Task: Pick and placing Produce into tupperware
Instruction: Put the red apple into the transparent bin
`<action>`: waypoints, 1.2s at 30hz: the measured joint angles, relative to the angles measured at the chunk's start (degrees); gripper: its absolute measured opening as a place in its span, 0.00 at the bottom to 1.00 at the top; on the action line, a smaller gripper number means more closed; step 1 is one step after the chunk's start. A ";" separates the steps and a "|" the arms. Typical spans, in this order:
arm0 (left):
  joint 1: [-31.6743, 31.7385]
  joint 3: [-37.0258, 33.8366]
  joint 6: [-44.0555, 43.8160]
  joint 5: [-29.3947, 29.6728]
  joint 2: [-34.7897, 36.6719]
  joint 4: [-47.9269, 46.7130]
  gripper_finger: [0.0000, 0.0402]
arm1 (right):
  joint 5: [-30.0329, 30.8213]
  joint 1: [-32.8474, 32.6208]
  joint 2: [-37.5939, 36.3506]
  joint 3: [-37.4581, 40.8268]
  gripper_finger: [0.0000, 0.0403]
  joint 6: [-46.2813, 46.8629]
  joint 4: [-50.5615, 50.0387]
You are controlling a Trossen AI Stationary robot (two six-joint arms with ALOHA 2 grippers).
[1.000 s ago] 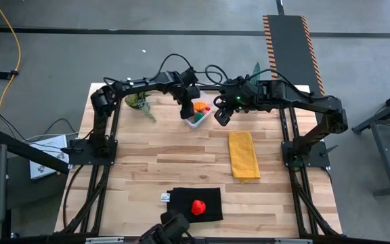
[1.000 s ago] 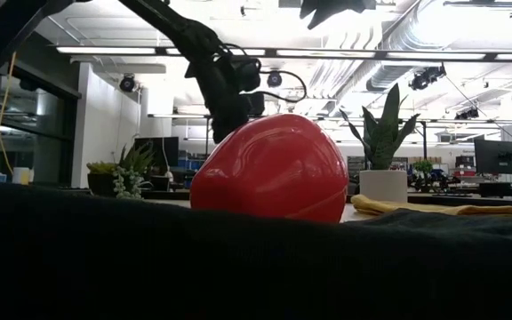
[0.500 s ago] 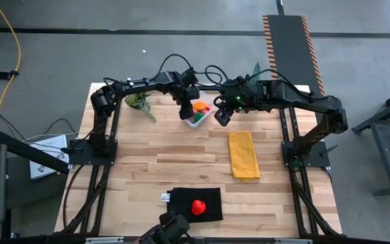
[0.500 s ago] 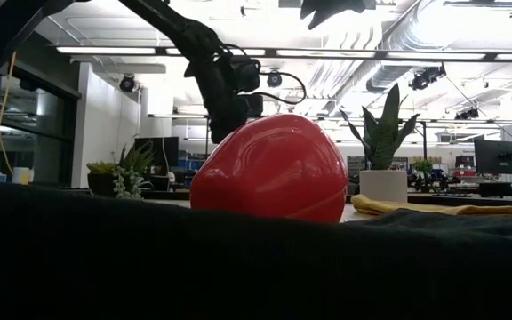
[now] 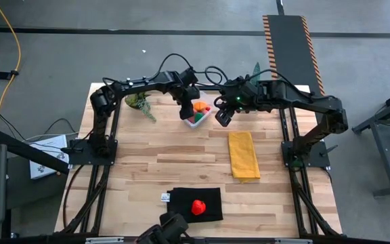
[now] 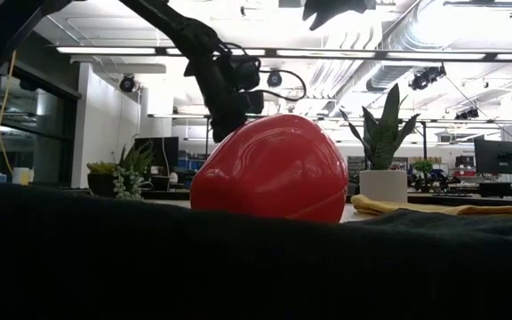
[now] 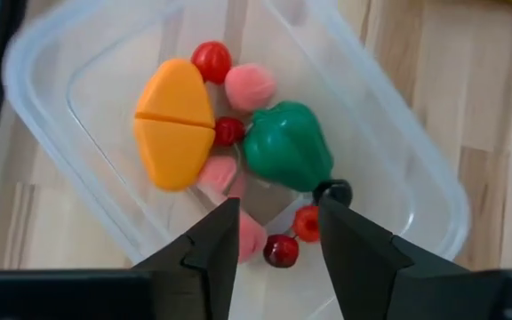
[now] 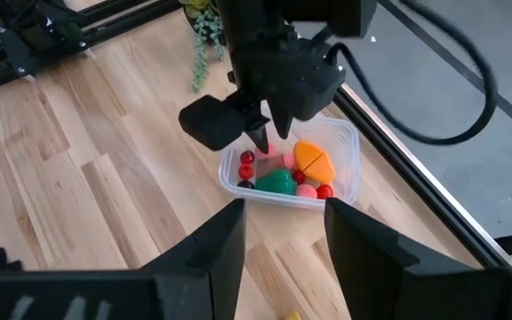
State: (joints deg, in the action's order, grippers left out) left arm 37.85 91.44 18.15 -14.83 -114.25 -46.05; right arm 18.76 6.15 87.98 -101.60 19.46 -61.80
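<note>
We note the tupperware (image 7: pixel 43 133) on the desk (image 5: pixel 181 163), at the far middle of it, lying slantwise. Inside lie the orange piece (image 7: pixel 174 124), the green piece (image 7: pixel 287 147), pink pieces (image 7: pixel 250 86) and small red berries (image 7: pixel 211 60); a dark berry (image 7: pixel 333 192) sits against the green piece. All Produce in the tub rests on its floor, close together.

Left gripper (image 7: pixel 276 233) hangs just above the tupperware, pointing down into it. Its fingers (image 7: pixel 216 236) stand apart with nothing between them; we see berries and the tub floor through the gap. From the right wrist view the same gripper (image 8: pixel 265 138) shows over the tub's far side, its fingertips close to the Produce.

Right gripper (image 8: pixel 283 233) hovers high above the desk, well away from the tupperware, on the side toward the yellow cloth (image 5: pixel 244 154). Its fingers stand apart, empty.

Outward from the tupperware: a small green plant (image 5: pixel 141 103) lies to its left, near the left arm's base. The yellow cloth lies nearer the desk's front, right of the tub and well apart from it. Farther still, at the front edge, a red strawberry-like piece (image 5: pixel 198 207) sits on a black mat (image 5: pixel 212 198); in the low view it (image 6: pixel 269 169) fills the middle. A potted plant in a white pot (image 6: pixel 383 184) stands behind the cloth's edge there.
</note>
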 joint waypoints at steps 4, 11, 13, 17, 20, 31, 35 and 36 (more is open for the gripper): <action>0.02 1.21 0.00 -0.15 1.10 -0.70 0.31 | 0.87 -0.57 -0.64 0.04 0.36 -0.02 -0.32; 0.02 10.14 -0.14 -1.77 1.23 -8.60 0.19 | 1.38 -0.72 -1.09 0.04 0.36 -1.40 -0.59; 0.02 13.22 -0.57 -3.90 1.21 -11.01 0.14 | 0.81 -1.00 -1.09 0.04 0.36 -2.22 -0.59; 0.02 20.01 -0.63 -5.91 1.30 -15.02 0.03 | 0.90 -1.97 -1.09 0.04 0.36 -2.99 -0.58; 0.02 24.74 -0.72 -6.22 1.30 -17.15 0.02 | 2.49 -2.86 -1.11 0.04 0.36 -3.04 -0.57; 0.39 37.11 -0.57 -11.19 3.00 -27.11 0.00 | 8.00 -5.44 -5.69 5.92 0.36 -0.92 -0.13; 0.50 37.31 -0.45 -10.77 6.75 -28.47 0.00 | 10.34 -6.17 -12.35 13.74 0.36 3.78 3.44; 0.46 37.31 -0.37 -10.31 7.73 -28.97 0.00 | 10.54 -6.46 -14.51 16.27 0.35 4.81 5.54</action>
State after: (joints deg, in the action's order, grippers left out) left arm 38.31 128.75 17.78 -25.14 -106.51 -75.03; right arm 29.31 -0.31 73.47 -85.33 24.28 -56.26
